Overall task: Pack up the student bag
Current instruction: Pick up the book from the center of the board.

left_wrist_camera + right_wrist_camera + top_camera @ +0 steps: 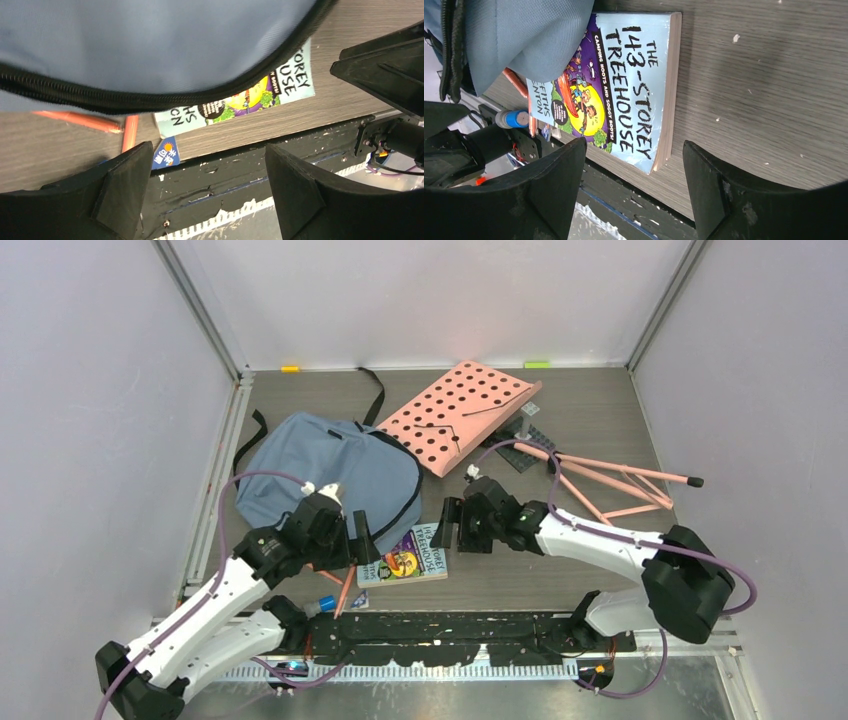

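Observation:
The dusty-blue student bag [320,475] lies flat at the left of the table, its black zipper edge toward the right. A light-blue book, "The 143-Storey Treehouse" [405,558], lies at the bag's near right corner, partly under its edge. My left gripper [362,545] is open and empty, low over the bag's near edge; its view shows the bag fabric [150,40], the book [240,97] and two orange pencils [80,120]. My right gripper [447,525] is open and empty just right of the book; its view shows the book [624,85] and the bag [519,35].
A pink perforated board [462,415] leans at the back centre, with pink stand legs [620,485] spread to its right. A blue-capped marker [325,605] and orange pencils [343,590] lie by the black rail [450,630] at the near edge. The walls stand close on both sides.

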Robot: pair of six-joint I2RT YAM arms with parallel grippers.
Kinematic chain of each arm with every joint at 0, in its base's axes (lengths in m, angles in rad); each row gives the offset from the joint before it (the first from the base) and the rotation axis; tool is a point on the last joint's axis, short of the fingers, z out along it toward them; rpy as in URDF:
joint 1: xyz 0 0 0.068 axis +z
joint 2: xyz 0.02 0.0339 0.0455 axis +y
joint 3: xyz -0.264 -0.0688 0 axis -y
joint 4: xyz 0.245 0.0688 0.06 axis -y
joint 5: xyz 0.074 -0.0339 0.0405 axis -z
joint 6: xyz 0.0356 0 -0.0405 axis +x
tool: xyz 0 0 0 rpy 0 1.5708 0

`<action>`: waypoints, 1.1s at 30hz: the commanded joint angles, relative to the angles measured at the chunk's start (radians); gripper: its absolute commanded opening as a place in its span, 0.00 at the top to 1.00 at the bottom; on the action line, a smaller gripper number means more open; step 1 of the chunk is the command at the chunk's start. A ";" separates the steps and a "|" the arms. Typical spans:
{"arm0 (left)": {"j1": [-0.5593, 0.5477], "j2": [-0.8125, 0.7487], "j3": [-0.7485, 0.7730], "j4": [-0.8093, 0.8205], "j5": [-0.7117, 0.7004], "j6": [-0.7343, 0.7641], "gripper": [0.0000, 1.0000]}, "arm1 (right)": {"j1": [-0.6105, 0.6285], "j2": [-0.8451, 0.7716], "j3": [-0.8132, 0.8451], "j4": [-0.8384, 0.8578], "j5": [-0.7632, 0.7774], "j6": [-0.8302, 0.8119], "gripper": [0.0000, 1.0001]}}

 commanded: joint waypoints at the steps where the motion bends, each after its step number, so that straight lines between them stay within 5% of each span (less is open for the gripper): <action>1: -0.003 -0.016 -0.036 -0.047 -0.015 -0.082 0.15 | 0.019 0.032 -0.017 0.114 0.008 0.071 0.24; 5: -0.003 0.017 -0.096 0.001 0.039 -0.093 0.19 | 0.023 0.071 -0.033 0.153 0.002 0.095 0.24; 9: -0.003 0.061 -0.140 0.043 0.074 -0.095 0.36 | 0.026 0.106 -0.040 0.178 -0.013 0.106 0.26; 19: -0.003 0.064 -0.232 0.159 0.090 -0.123 0.49 | 0.028 0.168 -0.048 0.236 -0.041 0.110 0.30; 33: -0.003 0.208 -0.261 0.389 0.150 -0.063 0.55 | 0.030 0.226 -0.048 0.304 -0.115 0.116 0.32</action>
